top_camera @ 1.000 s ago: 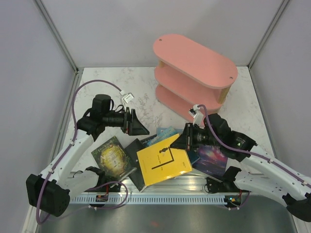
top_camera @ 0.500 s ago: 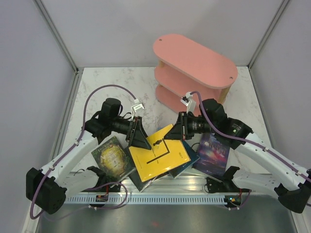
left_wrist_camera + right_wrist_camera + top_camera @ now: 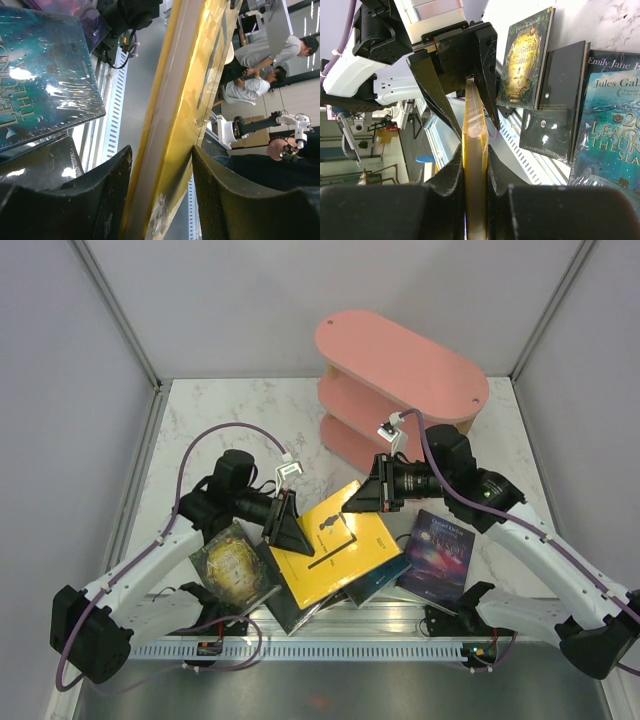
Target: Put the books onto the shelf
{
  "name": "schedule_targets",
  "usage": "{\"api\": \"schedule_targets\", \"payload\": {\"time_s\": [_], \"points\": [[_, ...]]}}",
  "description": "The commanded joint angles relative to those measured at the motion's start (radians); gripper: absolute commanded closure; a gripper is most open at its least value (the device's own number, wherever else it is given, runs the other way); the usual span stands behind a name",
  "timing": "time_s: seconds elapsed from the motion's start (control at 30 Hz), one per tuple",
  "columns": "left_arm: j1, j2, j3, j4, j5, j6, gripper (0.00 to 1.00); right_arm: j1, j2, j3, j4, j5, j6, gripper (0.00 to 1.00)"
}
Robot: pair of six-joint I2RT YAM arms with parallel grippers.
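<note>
evidently mid-handover, right pincer (image 3: 354, 501) clamps thin yellow paperback with black mark (image 3: 335, 555) tilted over the near pile (image 3: 236, 565); left pincer (image 3: 296, 536) straddles it, grip unclear; pink oval three-tier shelf (image 3: 400, 360) stands far right.

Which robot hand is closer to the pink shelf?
Right. The right gripper grips the yellow book just in front of the pink shelf; the left gripper straddles its opposite edge, farther away.
</note>
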Motion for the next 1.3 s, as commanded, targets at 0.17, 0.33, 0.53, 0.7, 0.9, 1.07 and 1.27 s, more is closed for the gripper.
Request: {"api": "schedule_targets", "payload": {"time_s": [0.17, 0.33, 0.53, 0.7, 0.9, 1.07, 1.27], "points": [[-0.007, -0.045, 0.03, -0.011, -0.202, -0.125, 0.98, -0.037, -0.023, 0.117, -0.016, 0.228, -0.04, 0.76], [-0.005, -0.048, 0.028, 0.123, -0.239, -0.245, 0.98, -0.038, -0.035, 0.171, -0.098, 0.312, -0.065, 0.82], [-0.007, -0.029, 0.036, 0.296, -0.13, -0.34, 0.95, -0.04, -0.012, 0.165, -0.084, 0.272, -0.061, 1.0], [-0.007, -0.025, 0.062, 0.307, -0.051, -0.334, 0.39, -0.038, 0.002, 0.168, -0.051, 0.23, -0.06, 1.0], [-0.007, -0.012, 0.135, 0.145, -0.069, -0.169, 0.11, -0.038, 0.026, 0.189, -0.047, 0.173, -0.076, 1.0], [-0.003, 0.033, 0.206, 0.008, -0.096, -0.049, 0.13, -0.038, 0.025, 0.176, -0.055, 0.122, -0.083, 1.0], [0.003, 0.067, 0.264, -0.161, -0.164, 0.106, 0.63, -0.038, 0.042, 0.18, -0.069, 0.056, -0.102, 1.0]]}}
